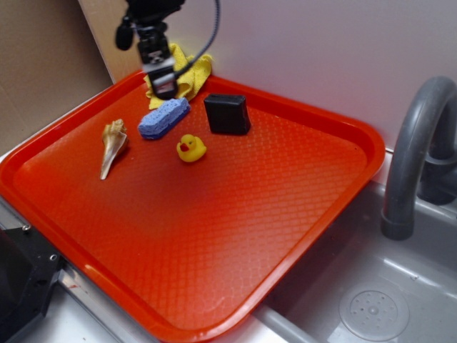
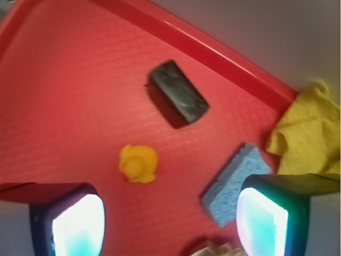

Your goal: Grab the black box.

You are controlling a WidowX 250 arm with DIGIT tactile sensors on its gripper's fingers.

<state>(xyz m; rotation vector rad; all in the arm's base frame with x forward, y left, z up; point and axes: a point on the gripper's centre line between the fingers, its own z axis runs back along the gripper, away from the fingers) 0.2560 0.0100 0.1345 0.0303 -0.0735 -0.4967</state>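
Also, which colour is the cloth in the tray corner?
Yellow; the cloth shows best in the wrist view, crumpled beside the blue sponge.

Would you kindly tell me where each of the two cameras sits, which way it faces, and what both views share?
Exterior: set off the robot, above the tray's near corner, looking down across the red plastic tray toward the white wall; the arm and gripper show at the top.
Wrist: mounted on the arm, looking down between the two open fingers.
Shared: matte black squarish box, yellow rubber duck, blue oblong sponge, yellow cloth.
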